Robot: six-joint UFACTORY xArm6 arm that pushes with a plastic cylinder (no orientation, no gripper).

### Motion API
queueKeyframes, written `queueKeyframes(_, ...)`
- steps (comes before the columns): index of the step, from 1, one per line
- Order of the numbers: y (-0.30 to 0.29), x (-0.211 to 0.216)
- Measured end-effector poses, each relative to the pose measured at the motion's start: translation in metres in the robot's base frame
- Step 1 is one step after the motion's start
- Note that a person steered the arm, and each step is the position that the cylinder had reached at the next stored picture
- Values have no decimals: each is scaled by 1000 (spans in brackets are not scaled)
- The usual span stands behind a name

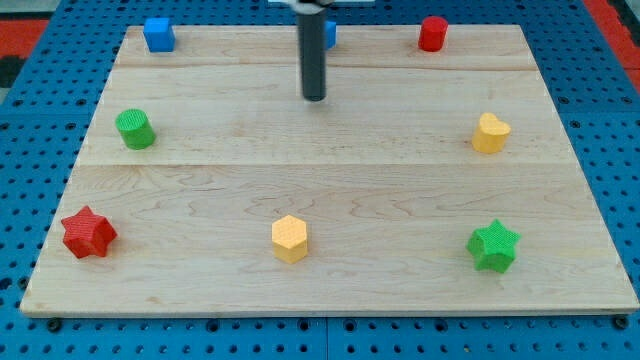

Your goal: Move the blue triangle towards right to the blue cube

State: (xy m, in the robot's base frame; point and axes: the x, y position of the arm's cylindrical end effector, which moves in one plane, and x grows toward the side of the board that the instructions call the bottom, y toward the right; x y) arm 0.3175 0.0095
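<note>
My tip [315, 98] sits bare on the board, touching nothing. Blue triangle [330, 34] lies just behind the rod, mostly hidden, toward view's top-right of tip. Blue cube [158, 34] sits far off at top-left.

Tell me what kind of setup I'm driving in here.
Likely a lab tabletop pushing rig: a wooden board on a blue pegboard, small coloured blocks such as the red star and green star, and my tip near the top edge.
</note>
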Motion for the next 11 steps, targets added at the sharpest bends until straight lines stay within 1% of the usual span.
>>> queueKeyframes(1, 45, -35)
queueKeyframes(2, 59, -63)
queueKeyframes(3, 15, -72)
queueKeyframes(4, 43, -78)
queueKeyframes(5, 39, -90)
queueKeyframes(6, -1, -107)
queueKeyframes(7, 12, -122)
queueKeyframes(8, -23, -125)
queueKeyframes(9, -82, -116)
queueKeyframes(11, -130, -106)
